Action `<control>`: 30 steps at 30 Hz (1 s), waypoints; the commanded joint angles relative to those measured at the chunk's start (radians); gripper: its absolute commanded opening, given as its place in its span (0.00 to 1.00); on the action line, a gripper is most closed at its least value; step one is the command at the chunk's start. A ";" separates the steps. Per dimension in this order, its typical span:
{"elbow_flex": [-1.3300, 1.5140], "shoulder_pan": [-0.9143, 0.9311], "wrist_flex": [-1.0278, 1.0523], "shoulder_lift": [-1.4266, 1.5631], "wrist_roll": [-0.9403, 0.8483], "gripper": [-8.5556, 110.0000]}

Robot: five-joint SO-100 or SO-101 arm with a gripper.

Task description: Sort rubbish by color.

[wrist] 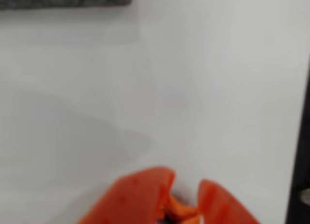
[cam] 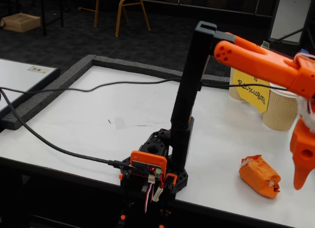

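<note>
An orange crumpled paper wad (cam: 259,175) with bits of white tape lies on the white table near its front edge in the fixed view. My orange gripper (cam: 301,182) hangs pointing down just right of the wad, above the table and partly cut off by the frame edge. In the blurred wrist view the gripper (wrist: 185,181) enters from the bottom. Its two fingertips stand a narrow gap apart, with bare table and the wad's end showing between them and nothing held. The wad is mostly out of the wrist view.
Two beige ribbed paper cups (cam: 280,110) stand at the back right, beside a yellow sign (cam: 251,92). The arm's base (cam: 152,171) is clamped at the front edge. A black cable (cam: 98,87) crosses the table. A grey raised border (cam: 59,82) runs along the left and back.
</note>
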 commanded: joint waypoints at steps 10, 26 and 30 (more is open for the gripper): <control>-0.048 -0.123 0.316 0.383 0.026 0.07; 0.127 -0.086 0.235 0.262 0.038 0.23; 0.106 -0.048 0.241 0.229 0.034 0.38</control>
